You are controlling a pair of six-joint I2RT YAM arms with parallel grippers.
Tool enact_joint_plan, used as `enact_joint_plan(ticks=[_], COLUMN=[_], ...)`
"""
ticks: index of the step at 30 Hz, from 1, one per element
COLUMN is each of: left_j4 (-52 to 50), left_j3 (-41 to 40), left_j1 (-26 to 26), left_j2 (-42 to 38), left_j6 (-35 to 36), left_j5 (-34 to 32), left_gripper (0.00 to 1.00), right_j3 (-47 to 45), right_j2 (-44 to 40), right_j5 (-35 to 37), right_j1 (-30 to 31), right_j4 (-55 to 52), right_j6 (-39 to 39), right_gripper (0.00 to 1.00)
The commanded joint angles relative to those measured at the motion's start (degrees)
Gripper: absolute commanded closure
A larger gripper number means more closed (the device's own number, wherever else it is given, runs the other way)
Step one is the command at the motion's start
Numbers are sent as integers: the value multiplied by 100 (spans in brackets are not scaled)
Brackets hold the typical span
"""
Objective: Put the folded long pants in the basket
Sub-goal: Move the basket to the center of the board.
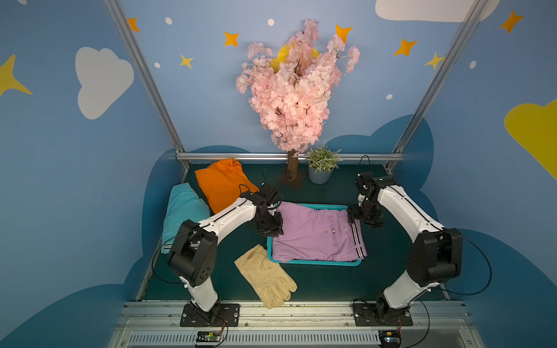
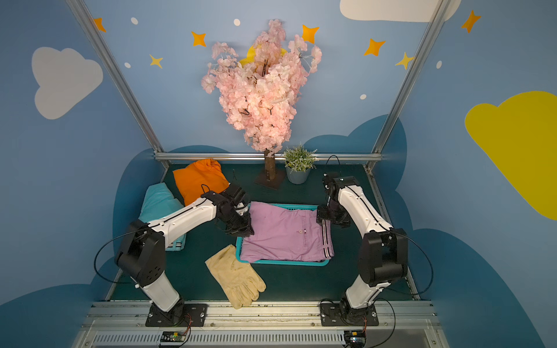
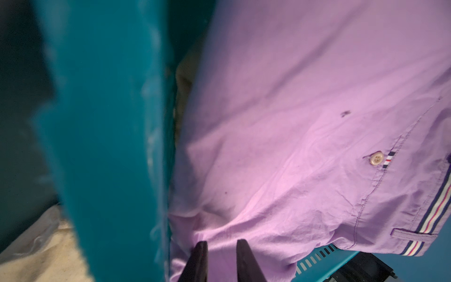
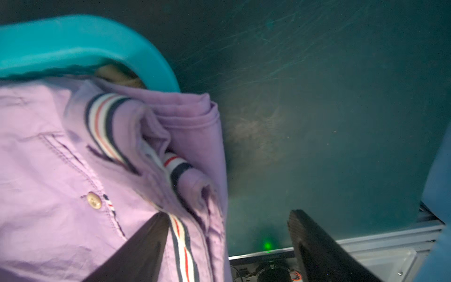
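The lilac pants (image 1: 316,232) (image 2: 283,235) lie folded in the teal basket (image 1: 319,262) (image 2: 289,262), striped waistband hanging over its right rim. A strip of tan pants (image 3: 181,80) (image 4: 117,75) shows beneath them. My left gripper (image 1: 272,227) (image 3: 222,244) sits at their far left corner, jaws narrow, pinching lilac cloth. At the striped edge, my right gripper (image 1: 354,218) (image 4: 229,214) stands wide open, one finger on the cloth and one over the mat. The orange pants (image 1: 223,186) and the turquoise pants (image 1: 184,208) lie at the far left of the mat.
A cream work glove (image 1: 265,280) lies in front of the basket's left corner. A grey plant pot (image 1: 321,173) and a pink blossom tree trunk (image 1: 292,168) stand at the back. Metal frame rails edge the green mat.
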Motion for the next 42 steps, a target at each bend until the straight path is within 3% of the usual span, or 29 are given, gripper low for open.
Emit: enact_joint_plan(ticks=[1,7,12,15,18,19,21,23,28,32,34,38,42], left_j4=[-475,-405,-630,-612,-619,-703,-731,-830,-1208,-1384,-1530,-1342,-1239], left_j3=[-266,59,387,68,-473,-630,-932,-1142,-1509,-1571,-1614,-1955,-1937], left_j1=[261,299,436,680,982,1148,1629,2142,2776,3059,3127,3128,3126], left_j2=[-155,-757,-1695,-2540,-3410,-3671,-4082,-4320,-4604,-4970,-5269,-5968,-6218], left_j6=[121,264,206,1,2,-70,-71,-70,-45,18,-71,-89,32], left_j5=[-230,52,-633,-1731,-2700,-2933,-2747,-2212,-1881,-2223,-2774,-2867,-2961], left_gripper=[74,70,56,35,5,0,0,1,2,2,3,5,5], right_j3=[-3,198,506,293,-252,-397,-564,-492,702,1681,2066,2936,4647], right_j2=[-171,-744,-1353,-1847,-2282,-2341,-2258,-1908,-398,846,1433,2308,3571], right_j5=[-336,-612,-1156,-1835,-2202,-2070,-1769,-1377,-459,-360,-379,-6,-11], right_j1=[94,338,473,705,1320,1629,2268,2939,4231,4543,4577,4655,4625], right_j4=[186,347,308,905,2217,2623,3299,3751,3977,4117,4143,4012,3202], right_j6=[21,-68,223,1001,2188,2609,3245,3769,4121,4497,4872,5118,5302], right_gripper=[17,10,10,12,15,16,18,19,17,17,17,17,22])
